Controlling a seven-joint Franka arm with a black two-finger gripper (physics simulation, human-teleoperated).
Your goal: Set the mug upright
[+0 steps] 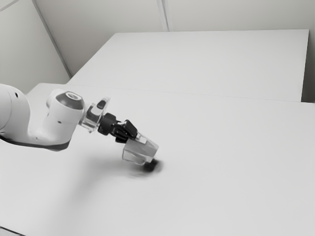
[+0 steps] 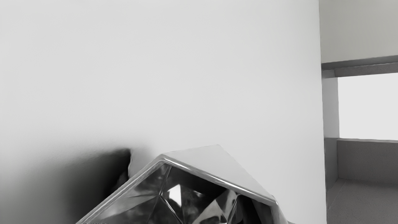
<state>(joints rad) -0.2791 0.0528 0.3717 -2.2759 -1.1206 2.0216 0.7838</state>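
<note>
My gripper (image 1: 132,133) reaches down over the table from the exterior view's left, with its end at the upper edge of the mug (image 1: 142,150). The pale, shiny, angular mug stands tilted there, and a dark shadow lies just under its lower corner. Seen by the wrist camera, the mug (image 2: 214,169) turns its open mouth toward my hand, showing a bright angular rim and a dark, reflective, faceted inside. My gripper holds the mug by its upper edge. Contact between mug and table cannot be made out.
A broad white tabletop (image 1: 221,162) extends around the mug. Farther back is another pale surface (image 1: 206,61), with walls behind it. Past the table's edge, the wrist view shows a grey frame (image 2: 367,161) around a bright opening.
</note>
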